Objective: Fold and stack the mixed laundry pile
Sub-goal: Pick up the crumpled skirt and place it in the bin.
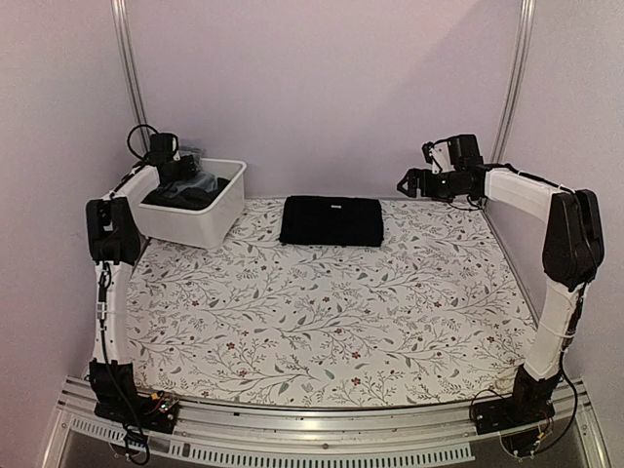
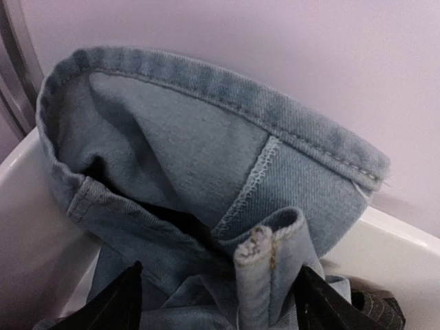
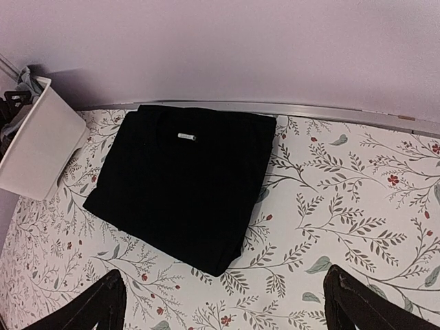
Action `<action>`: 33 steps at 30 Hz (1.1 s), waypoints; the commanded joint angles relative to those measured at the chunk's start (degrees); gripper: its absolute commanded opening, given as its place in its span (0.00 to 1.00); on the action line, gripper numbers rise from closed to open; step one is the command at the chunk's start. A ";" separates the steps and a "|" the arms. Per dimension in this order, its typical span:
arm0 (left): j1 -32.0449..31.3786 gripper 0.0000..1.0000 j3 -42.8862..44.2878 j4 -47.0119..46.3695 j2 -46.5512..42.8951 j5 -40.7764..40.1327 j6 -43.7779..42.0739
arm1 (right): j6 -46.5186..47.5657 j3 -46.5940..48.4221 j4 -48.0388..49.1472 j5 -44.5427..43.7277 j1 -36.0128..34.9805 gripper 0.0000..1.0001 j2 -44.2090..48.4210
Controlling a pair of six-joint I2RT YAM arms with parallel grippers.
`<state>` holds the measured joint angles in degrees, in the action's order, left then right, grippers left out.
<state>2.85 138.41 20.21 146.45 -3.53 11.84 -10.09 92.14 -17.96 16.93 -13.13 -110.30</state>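
Light blue denim jeans (image 2: pixel 192 151) fill the left wrist view, bunched in the white bin (image 2: pixel 392 234). My left gripper (image 2: pixel 216 302) is open down in the bin, its jaws wide on either side of an upright denim fold (image 2: pixel 265 275). From above, the left gripper (image 1: pixel 178 175) sits over the bin's jeans (image 1: pixel 202 182) and other dark clothes (image 1: pixel 175 200). A folded black cloth (image 1: pixel 331 221) lies flat at the back middle of the table. My right gripper (image 1: pixel 409 183) is open and empty, raised to the right of it; its wrist view shows the cloth (image 3: pixel 185 185) ahead of the gripper (image 3: pixel 223 309).
The white plastic bin (image 1: pixel 210 229) stands at the back left corner, also seen in the right wrist view (image 3: pixel 38 144). The floral table cover (image 1: pixel 331 322) stretches to the front edge. Walls and metal posts close in the back and sides.
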 commanded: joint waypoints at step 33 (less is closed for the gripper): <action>-10.26 0.00 -0.31 -17.74 -35.45 20.02 7.27 | -0.94 -13.16 4.20 6.70 -0.15 0.99 15.08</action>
<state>-3.25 136.29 8.32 115.48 12.64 16.34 -10.55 80.55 -16.51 21.80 -13.13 -97.95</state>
